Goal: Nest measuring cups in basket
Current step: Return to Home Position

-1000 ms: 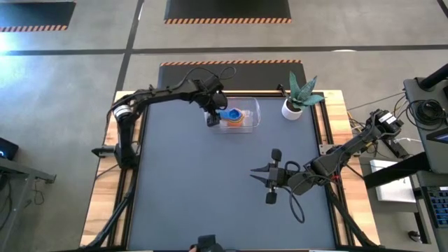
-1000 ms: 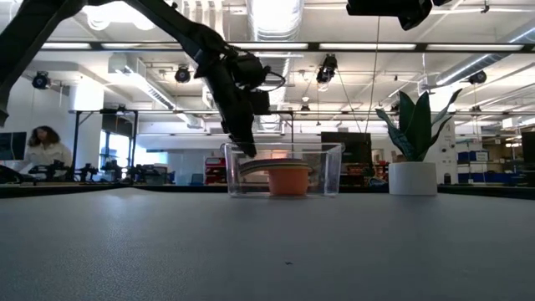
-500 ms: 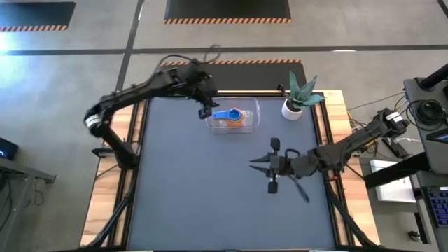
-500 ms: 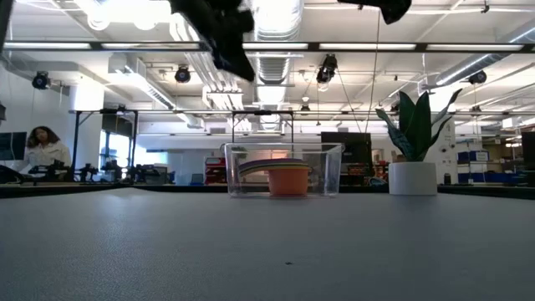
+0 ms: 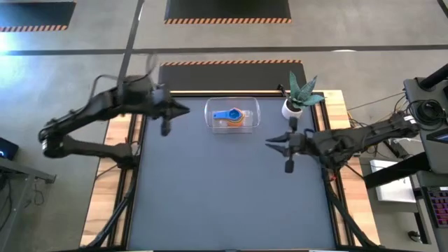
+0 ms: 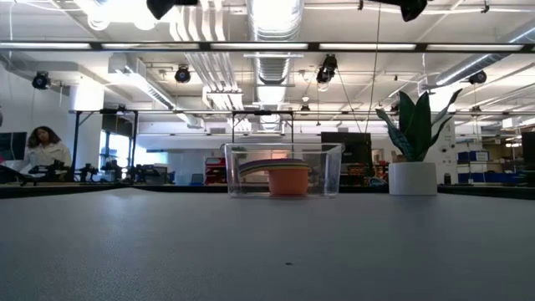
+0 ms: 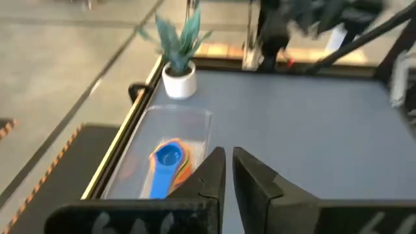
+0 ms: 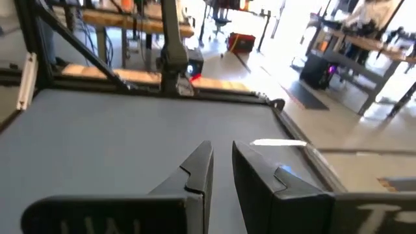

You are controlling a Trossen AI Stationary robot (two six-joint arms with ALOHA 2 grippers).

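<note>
The clear basket stands on the mat near the table's far edge. A stack of nested measuring cups rests on its floor. The blue cup is uppermost, with orange under it. My left gripper hangs in the air to the basket's left, fingers level and pointing across the mat, shut and empty. In the left wrist view the left gripper looks out across the mat, with the blue cup off to the left of its fingers. My right gripper hovers near-right of the basket; the right gripper shows a narrow empty gap.
A white pot with a green plant stands right of the basket at the far right corner. The dark mat stretches bare from the basket toward the near edge. A person sits far off in the room behind.
My left gripper has risen out of the basket and swung away toward the table's left edge, leaving the blue cup lying on the stack. My right gripper has moved toward the far edge and a little to the right. The cups and basket have stayed still.
</note>
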